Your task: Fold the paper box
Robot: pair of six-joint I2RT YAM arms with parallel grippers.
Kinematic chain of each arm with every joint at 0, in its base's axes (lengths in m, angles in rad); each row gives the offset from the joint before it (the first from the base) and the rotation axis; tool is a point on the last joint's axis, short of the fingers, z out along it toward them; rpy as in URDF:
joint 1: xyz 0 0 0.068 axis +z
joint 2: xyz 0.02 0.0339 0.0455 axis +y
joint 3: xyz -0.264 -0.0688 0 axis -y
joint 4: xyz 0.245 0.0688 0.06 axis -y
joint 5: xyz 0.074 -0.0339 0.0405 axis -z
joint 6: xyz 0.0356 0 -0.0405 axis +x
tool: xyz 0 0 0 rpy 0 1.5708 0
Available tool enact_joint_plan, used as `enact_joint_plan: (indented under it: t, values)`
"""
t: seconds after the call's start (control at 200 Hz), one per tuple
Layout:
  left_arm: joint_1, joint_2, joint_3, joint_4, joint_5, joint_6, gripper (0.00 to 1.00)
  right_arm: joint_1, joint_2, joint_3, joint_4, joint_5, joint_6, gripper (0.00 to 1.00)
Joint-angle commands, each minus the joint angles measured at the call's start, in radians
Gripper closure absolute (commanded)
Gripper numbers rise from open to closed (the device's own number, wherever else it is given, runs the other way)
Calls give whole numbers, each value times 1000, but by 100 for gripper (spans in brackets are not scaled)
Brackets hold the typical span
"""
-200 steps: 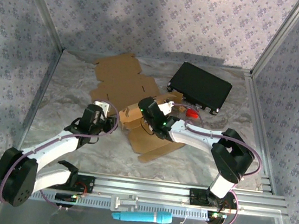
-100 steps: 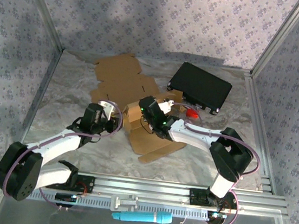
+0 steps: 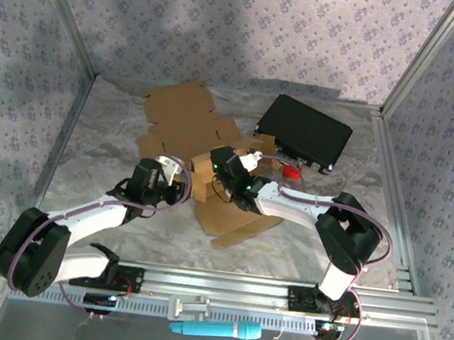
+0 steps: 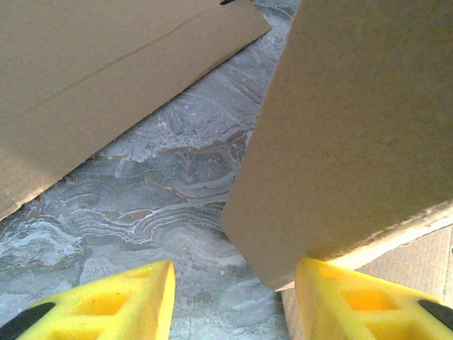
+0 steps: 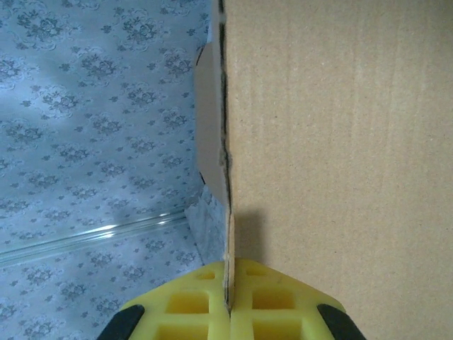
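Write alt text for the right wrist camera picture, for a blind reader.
The right gripper, its yellow fingers pressed together at the bottom of the picture, pinches the edge of a brown cardboard panel that rises across the right half. On the left, behind it, stands a blue-grey wall with a flower pattern.

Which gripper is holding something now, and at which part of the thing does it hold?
The right gripper is shut on the paper box, pinching the thin edge of one flap. The left gripper is open and grips nothing.
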Motion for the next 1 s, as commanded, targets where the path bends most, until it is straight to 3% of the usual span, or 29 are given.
enact_joint_plan:
  t: [0.0, 0.994]
  values:
    - [-19, 3, 30, 51, -23, -13, 51, 9, 27, -30, 80, 14, -26, 100]
    - [-70, 24, 21, 126, -67, -47, 45, -3, 27, -45, 135, -17, -30, 100]
